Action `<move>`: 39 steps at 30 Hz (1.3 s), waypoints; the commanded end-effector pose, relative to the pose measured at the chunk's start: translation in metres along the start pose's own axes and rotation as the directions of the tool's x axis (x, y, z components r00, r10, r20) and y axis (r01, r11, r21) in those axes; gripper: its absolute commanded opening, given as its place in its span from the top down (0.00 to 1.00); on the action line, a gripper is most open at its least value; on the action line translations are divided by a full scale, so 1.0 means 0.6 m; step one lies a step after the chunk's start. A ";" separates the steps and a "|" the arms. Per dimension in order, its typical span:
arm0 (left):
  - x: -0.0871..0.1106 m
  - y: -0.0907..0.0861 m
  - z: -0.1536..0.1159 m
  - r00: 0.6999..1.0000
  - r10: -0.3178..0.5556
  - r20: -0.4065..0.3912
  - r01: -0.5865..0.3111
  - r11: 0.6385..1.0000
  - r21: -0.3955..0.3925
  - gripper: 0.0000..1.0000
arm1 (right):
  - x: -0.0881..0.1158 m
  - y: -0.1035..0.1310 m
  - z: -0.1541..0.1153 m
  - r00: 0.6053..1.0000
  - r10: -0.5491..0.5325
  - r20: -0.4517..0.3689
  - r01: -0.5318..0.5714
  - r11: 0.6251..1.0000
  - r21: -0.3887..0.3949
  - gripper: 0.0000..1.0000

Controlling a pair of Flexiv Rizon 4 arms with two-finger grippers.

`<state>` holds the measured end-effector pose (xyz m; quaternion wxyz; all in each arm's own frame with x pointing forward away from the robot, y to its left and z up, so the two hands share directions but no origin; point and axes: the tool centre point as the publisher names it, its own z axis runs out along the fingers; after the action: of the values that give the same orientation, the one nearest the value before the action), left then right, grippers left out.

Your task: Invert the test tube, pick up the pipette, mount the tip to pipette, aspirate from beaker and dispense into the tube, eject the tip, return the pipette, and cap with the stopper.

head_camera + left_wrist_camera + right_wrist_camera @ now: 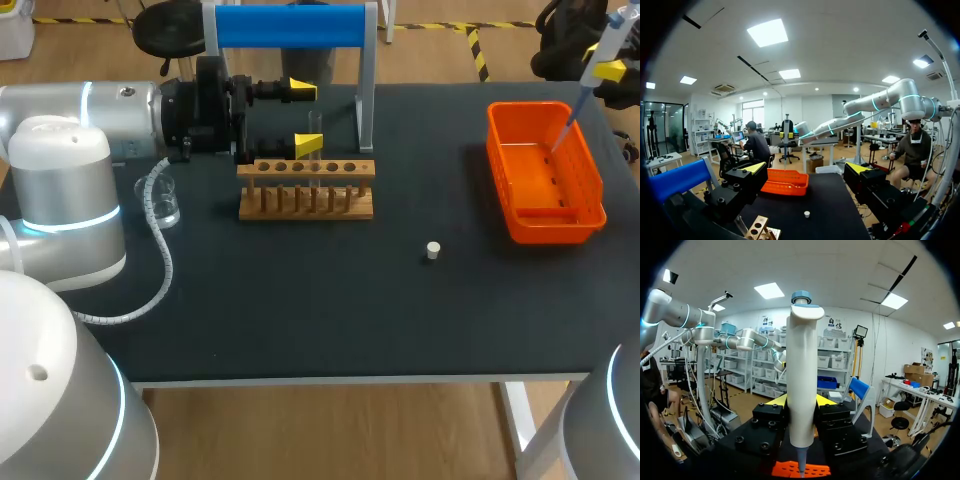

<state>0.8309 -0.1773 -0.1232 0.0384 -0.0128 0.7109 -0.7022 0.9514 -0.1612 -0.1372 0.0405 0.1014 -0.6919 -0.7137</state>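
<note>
**Pipette poised tip-down over the orange bin; left jaws wide by the rack**

Nearest lies the white stopper (432, 250), alone on the black table (300, 310), between the rack and the bin and touched by neither arm; further back and to the left stands the small glass beaker (160, 200), just beside the left arm's cable; next comes the wooden test tube rack (305, 188), with the test tube (316, 124) standing upright in one of its holes towards the right end.

The left gripper (304, 118) reaches in sideways just behind the rack; its jaws stand wide apart and hold nothing; the nearer yellow tip is close against the tube, though whether it touches I cannot tell.

Further right sits the orange bin (545, 170); above its far end the right gripper (801, 401) is clamped on the white pipette (801, 375) from both sides. The pipette's long axis runs near upright, leaning a little, plunger up and its fine tip aimed down into the bin.

The step in hand looks like ejecting the tip, which turns on the tip staying inside the bin's walls; for capping, the left arm is nearer the tube.
</note>
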 end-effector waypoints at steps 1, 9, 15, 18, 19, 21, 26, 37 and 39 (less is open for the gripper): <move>0.001 0.002 0.001 1.000 0.003 0.003 -0.003 1.000 0.005 0.00 | -0.007 -0.003 -0.010 1.000 -0.001 -0.020 0.001 1.000 -0.002 1.00; 0.001 0.002 0.001 1.000 0.003 0.003 -0.003 1.000 0.005 0.00 | -0.007 -0.003 -0.010 1.000 -0.001 -0.020 0.001 1.000 -0.002 1.00; 0.001 0.002 0.001 1.000 0.003 0.003 -0.003 1.000 0.005 0.00 | -0.007 -0.003 -0.010 1.000 -0.001 -0.020 0.001 1.000 -0.002 1.00; 0.001 0.002 0.001 1.000 0.003 0.003 -0.003 1.000 0.005 0.00 | -0.007 -0.003 -0.010 1.000 -0.001 -0.020 0.001 1.000 -0.002 1.00; 0.001 0.002 0.001 1.000 0.003 0.003 -0.003 1.000 0.005 0.00 | -0.007 -0.003 -0.010 1.000 -0.001 -0.020 0.001 1.000 -0.002 1.00; 0.001 0.002 0.001 1.000 0.003 0.003 -0.003 1.000 0.005 0.00 | -0.007 -0.003 -0.010 1.000 -0.001 -0.020 0.001 1.000 -0.002 1.00; 0.001 0.002 0.001 1.000 0.003 0.003 -0.003 1.000 0.005 0.00 | -0.007 -0.003 -0.010 1.000 -0.001 -0.020 0.001 1.000 -0.002 1.00; -0.016 -0.018 0.068 0.996 -0.005 0.086 0.009 0.999 -0.040 0.00 | -0.007 -0.003 -0.010 1.000 -0.001 -0.020 0.001 1.000 -0.002 1.00; -0.020 -0.026 0.088 0.994 -0.002 0.111 0.008 0.999 -0.052 0.00 | -0.007 -0.003 -0.010 1.000 -0.001 -0.020 0.001 1.000 -0.002 1.00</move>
<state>0.8416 -0.1983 -0.1125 0.0594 -0.0374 0.7242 -0.6860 0.9528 -0.1630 -0.1381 0.0437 0.1047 -0.6909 -0.7140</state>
